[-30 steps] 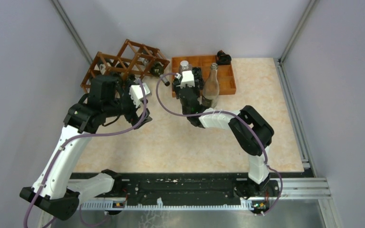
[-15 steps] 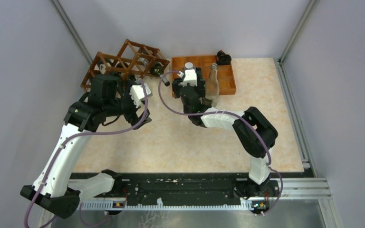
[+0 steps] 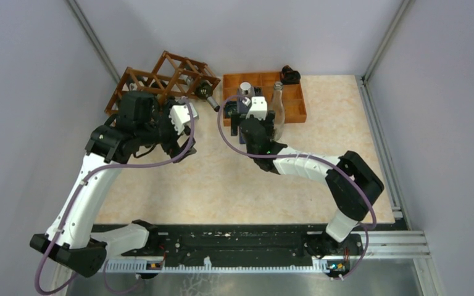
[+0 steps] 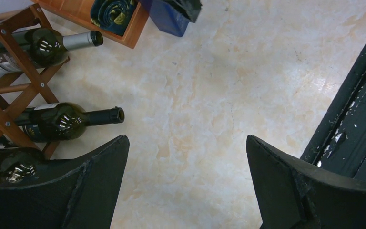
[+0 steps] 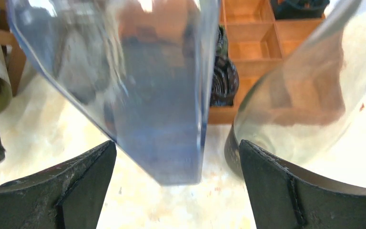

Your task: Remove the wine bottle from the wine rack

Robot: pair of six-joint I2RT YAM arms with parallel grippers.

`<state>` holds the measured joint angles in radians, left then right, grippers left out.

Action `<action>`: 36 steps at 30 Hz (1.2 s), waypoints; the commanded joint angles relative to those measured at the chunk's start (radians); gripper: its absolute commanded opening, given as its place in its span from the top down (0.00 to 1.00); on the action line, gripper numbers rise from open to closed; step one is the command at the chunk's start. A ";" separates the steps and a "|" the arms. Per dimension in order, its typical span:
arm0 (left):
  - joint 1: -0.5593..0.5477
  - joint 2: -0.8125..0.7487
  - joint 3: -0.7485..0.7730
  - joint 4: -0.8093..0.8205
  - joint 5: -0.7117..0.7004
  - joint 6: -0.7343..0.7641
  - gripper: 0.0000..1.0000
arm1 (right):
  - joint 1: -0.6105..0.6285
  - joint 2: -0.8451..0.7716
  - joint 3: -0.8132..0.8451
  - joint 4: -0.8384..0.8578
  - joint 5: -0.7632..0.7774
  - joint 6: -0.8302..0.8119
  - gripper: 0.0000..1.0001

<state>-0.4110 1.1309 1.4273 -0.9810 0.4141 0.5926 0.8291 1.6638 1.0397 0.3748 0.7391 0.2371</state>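
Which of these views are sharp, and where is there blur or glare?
Top external: even light, sharp. Left wrist: sharp, with glints on the rack bottles. Right wrist: the blue container and clear bottle sit too close and are blurred.

Beige marbled table (image 3: 234,191) carries wine rack (image 3: 160,82) and compartment tray (image 3: 295,111).

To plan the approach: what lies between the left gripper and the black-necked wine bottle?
Only bare marbled tabletop, as the left wrist view shows, between the left gripper and the black-necked wine bottle resting in the wine rack.
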 commanded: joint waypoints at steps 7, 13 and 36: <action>0.100 0.059 0.018 0.012 -0.024 0.073 0.01 | 0.030 -0.170 -0.088 -0.200 -0.009 0.169 0.01; 0.211 0.094 -0.061 0.073 -0.109 0.135 0.01 | 0.073 -0.266 -0.162 -0.311 -0.116 0.286 0.01; 0.468 0.022 -0.484 0.546 -0.175 0.619 0.08 | 0.049 -0.461 -0.380 -0.354 -0.461 0.372 0.12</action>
<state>0.0544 1.2217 1.0264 -0.5812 0.2234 1.0035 0.8787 1.2049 0.6411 0.0189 0.3077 0.6037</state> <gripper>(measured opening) 0.922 0.886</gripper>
